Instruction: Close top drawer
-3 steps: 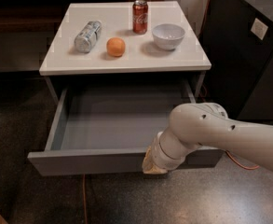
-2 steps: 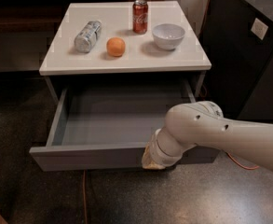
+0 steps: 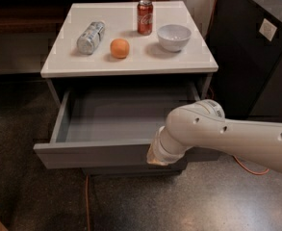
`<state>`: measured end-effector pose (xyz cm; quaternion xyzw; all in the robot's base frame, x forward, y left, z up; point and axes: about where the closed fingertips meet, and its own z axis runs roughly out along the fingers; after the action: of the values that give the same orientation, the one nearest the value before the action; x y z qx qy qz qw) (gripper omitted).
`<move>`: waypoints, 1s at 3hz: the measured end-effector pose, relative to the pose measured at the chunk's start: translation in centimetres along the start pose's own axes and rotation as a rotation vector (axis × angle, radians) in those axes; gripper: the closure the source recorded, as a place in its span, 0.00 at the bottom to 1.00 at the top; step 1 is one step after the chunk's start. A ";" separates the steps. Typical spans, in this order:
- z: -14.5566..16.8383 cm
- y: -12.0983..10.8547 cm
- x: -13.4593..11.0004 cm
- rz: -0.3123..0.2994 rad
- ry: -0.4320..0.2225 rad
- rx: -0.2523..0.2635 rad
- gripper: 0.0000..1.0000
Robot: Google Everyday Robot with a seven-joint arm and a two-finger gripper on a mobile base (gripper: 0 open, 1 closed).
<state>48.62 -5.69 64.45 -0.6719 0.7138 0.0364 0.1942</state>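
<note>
White surface (image 3: pixel 145 61) above, top drawer (image 3: pixel 92 154) stands well out, closing not done; end effector (image 3: pixel 156 158) at drawer's front, its grip impossible to tell.

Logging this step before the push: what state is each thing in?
top drawer: pulled far out, looks empty
gripper: low at the drawer's front panel, right of middle
red can: upright
silver can: lying on its side
bowl: upright
orange: whole, at rest

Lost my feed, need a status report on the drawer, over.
Claw at top drawer front, right of centre. Drawer open, not yet shut. Nothing seen in its path.
</note>
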 end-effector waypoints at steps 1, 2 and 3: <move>0.8 -4.2 0.1 0.025 0.031 0.058 1.00; 0.8 -4.3 0.1 0.025 0.031 0.059 1.00; 1.0 -4.9 0.4 0.022 0.043 0.075 1.00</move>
<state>53.63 -6.20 64.45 -0.6569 0.7260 -0.0026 0.2034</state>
